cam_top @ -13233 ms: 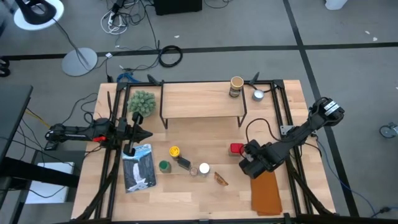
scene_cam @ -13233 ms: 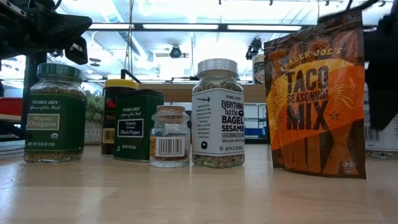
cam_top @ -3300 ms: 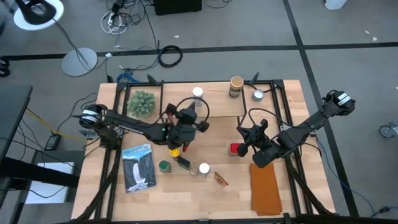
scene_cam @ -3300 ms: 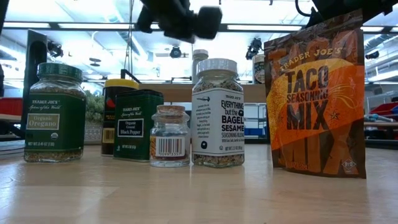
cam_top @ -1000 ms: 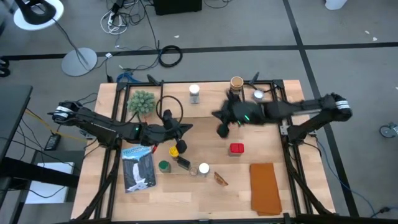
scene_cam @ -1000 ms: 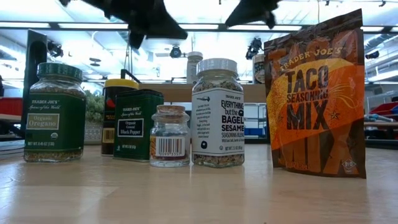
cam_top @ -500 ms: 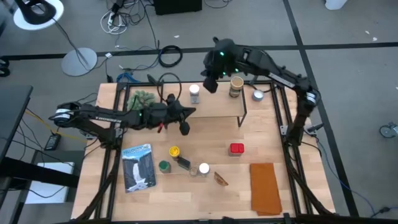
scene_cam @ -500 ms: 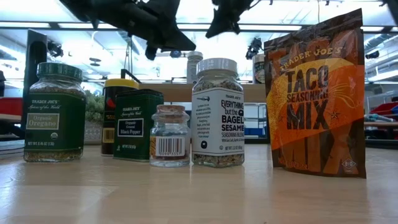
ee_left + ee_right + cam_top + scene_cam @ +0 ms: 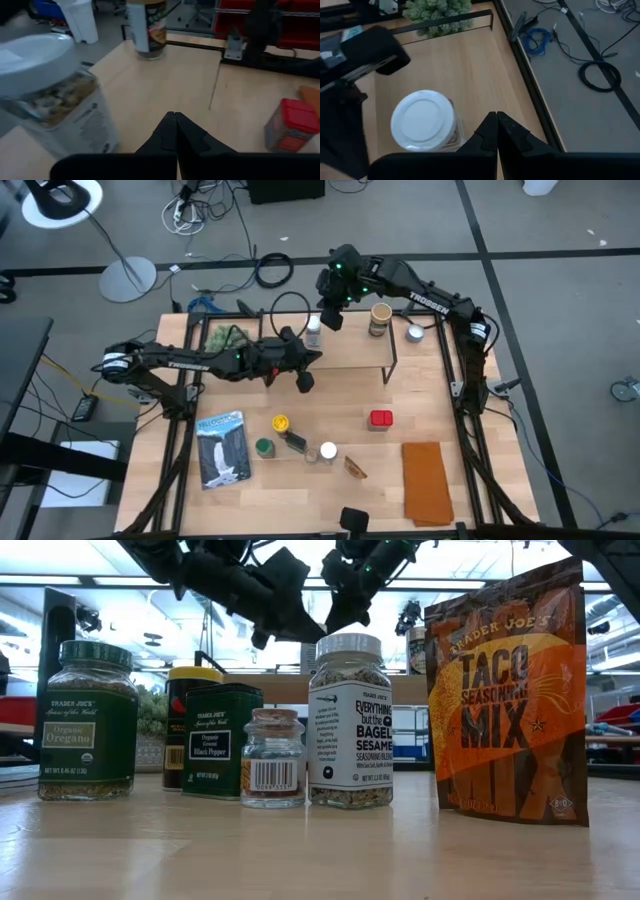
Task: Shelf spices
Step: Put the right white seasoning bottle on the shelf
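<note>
The shelf [image 9: 325,352] stands at the table's far side. On its plank stand a white-lidded jar [image 9: 314,330] [image 9: 422,120] [image 9: 50,92] and a tan cylinder [image 9: 380,318] [image 9: 147,22]. On the tabletop stand a red tin [image 9: 380,419], a yellow-lidded jar [image 9: 281,423], a green-lidded jar [image 9: 263,447], a black box [image 9: 295,442] and a white-lidded jar [image 9: 327,451]. My left gripper [image 9: 305,378] [image 9: 175,125] is shut, over the shelf's front edge near the jar. My right gripper [image 9: 331,317] [image 9: 496,125] is shut, above the shelf just right of that jar. Neither touches it.
A fuzzy green plant ball [image 9: 228,338] sits at the shelf's left end and a silver cup [image 9: 415,333] at its right. An orange pouch [image 9: 428,485] and a booklet [image 9: 222,448] lie on the near tabletop. The low view shows the jars [image 9: 350,720] and pouch [image 9: 510,690] close up.
My right gripper has swung from over the tabletop in front of the shelf toward the table's far edge and now hangs above the shelf beside the white-lidded jar. My left gripper has moved a little toward the shelf. The left has stayed shut; the right has closed. The jar has been put on the shelf.
</note>
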Motion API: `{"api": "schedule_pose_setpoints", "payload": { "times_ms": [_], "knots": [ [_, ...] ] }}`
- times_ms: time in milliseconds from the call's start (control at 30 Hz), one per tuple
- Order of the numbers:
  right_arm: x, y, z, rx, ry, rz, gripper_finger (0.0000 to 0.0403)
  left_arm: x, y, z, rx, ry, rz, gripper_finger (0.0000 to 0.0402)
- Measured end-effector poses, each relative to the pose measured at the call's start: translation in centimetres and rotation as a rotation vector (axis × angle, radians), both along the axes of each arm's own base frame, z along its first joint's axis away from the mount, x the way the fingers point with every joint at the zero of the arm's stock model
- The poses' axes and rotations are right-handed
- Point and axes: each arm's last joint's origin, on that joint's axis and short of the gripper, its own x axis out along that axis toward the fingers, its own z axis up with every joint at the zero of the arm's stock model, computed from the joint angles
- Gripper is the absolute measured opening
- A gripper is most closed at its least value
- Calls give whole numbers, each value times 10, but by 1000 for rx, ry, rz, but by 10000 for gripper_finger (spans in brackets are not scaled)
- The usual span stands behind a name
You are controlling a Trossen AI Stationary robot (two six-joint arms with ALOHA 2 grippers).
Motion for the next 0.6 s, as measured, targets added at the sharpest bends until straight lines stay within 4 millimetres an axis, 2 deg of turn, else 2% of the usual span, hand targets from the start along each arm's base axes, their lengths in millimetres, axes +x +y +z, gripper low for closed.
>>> {"api": "schedule_pose_setpoints", "payload": {
  "times_ms": [133,300,600],
  "knots": [
    [2,-4,-4,9,5,1,0,-2,7,-2,1,25,40,0],
    [9,-8,-21,32,52,14,0,-5,11,-5,-9,60,70,0],
    [7,-7,-22,58,66,34,0,-10,14,-8,16,125,136,0]
  ]
}}
